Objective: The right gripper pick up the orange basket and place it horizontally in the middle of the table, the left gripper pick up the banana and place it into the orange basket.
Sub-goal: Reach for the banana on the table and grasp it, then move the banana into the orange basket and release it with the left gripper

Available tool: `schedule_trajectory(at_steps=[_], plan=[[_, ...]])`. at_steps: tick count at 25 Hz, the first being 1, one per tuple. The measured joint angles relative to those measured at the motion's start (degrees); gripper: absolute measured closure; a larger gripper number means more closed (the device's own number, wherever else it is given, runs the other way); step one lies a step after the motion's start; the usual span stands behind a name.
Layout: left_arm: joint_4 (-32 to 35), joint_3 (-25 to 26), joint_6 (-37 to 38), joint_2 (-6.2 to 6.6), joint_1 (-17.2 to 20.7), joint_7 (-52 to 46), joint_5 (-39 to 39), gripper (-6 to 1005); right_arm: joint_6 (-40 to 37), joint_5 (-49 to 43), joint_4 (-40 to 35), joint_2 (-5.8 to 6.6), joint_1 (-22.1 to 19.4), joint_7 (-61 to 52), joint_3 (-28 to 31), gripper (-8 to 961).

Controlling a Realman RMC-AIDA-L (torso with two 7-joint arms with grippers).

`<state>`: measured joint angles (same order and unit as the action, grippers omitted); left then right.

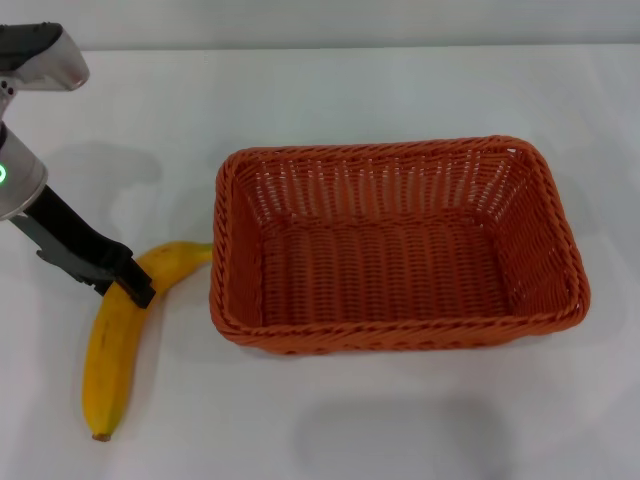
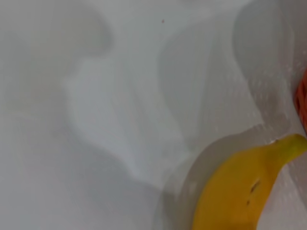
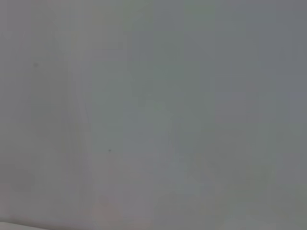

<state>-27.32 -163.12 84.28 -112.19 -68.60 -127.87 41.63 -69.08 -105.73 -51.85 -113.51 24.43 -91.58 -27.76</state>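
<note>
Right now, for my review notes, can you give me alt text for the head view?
A black two-fingered left gripper reaches down onto a curved yellow banana lying on the plain white table, beside the left end of a large rectangular orange woven basket. The basket sits lengthwise mid-table with nothing in it; no right gripper shows.

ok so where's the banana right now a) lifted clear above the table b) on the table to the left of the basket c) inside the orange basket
b: the banana lies on the white table left of the empty orange basket, with the left end effector down at its upper part.
</note>
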Motion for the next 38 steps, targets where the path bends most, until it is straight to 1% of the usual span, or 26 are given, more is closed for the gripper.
schedule_trajectory(at_steps=[4, 6, 8, 9, 11, 14, 17, 20, 22, 24, 25, 26, 28, 31, 34, 38], plan=[[0.06, -0.02, 0.11, 0.17, -0.01, 0.15, -0.01, 489, 0.00, 0.00, 0.00, -0.05, -0.18, 0.00, 0.16, 267], [-0.18, -0.02, 0.77, 0.71, -0.20, 0.37, -0.18, 493, -0.06, 0.00, 0.00, -0.05, -0.39, 0.00, 0.35, 267], [-0.70, -0.01, 2.94, 1.91, -0.46, 1.36, -0.69, 496, -0.17, 0.00, -0.09, -0.05, -0.63, -0.01, 0.41, 267], [-1.07, 0.02, 4.65, 2.82, -0.47, 2.24, -1.34, 498, -0.23, 0.01, -0.23, -0.05, -0.72, -0.02, 0.42, 267], [-2.52, 0.04, 9.75, 4.85, -0.39, 5.32, -3.37, 496, -0.29, 0.01, -0.40, -0.05, -0.77, -0.03, 0.43, 267], [-5.92, 0.05, 18.37, 7.35, -0.52, 10.83, -4.74, 492, -0.38, 0.01, -0.50, -0.05, -0.82, -0.09, 0.42, 267], [-9.15, 0.00, 22.62, 8.48, -1.51, 14.16, -3.51, 488, -0.41, 0.04, -0.57, 0.00, -0.89, -0.27, 0.43, 267], [-12.16, -0.05, 23.87, 9.43, -3.25, 15.83, -2.02, 484, -0.43, 0.07, -0.61, 0.06, -0.89, -0.37, 0.42, 267], [-13.37, -0.07, 23.83, 9.89, -4.61, 16.15, -2.86, 482, -0.44, 0.13, -0.62, 0.11, -0.85, -0.39, 0.43, 267], [-13.93, -0.09, 23.38, 10.06, -6.32, 16.20, -5.42, 479, -0.45, 0.20, -0.62, 0.12, -0.67, -0.39, 0.42, 267], [-14.04, -0.09, 23.23, 9.95, -6.91, 16.38, -6.23, 478, -0.44, 0.22, -0.62, 0.12, -0.58, -0.38, 0.42, 267], [-14.06, -0.09, 22.79, 9.54, -8.14, 16.69, -7.39, 477, -0.43, 0.23, -0.63, 0.13, -0.51, -0.32, 0.42, 267], [-13.48, -0.10, 21.64, 8.49, -10.32, 17.17, -8.31, 474, -0.41, 0.24, -0.63, 0.11, -0.33, -0.18, 0.42, 267], [-11.51, -0.10, 19.05, 6.41, -14.00, 17.21, -7.58, 471, -0.25, 0.26, -0.63, 0.05, 0.14, -0.06, 0.17, 267], [-10.03, -0.09, 16.23, 3.65, -18.19, 16.87, -6.04, 467, -0.25, 0.26, -0.65, 0.05, 0.50, -0.04, 0.03, 267], [-9.62, -0.10, 12.29, -0.83, -23.33, 16.69, -3.89, 462, -0.44, 0.27, -0.72, 0.06, 0.63, 0.28, 0.02, 267]])
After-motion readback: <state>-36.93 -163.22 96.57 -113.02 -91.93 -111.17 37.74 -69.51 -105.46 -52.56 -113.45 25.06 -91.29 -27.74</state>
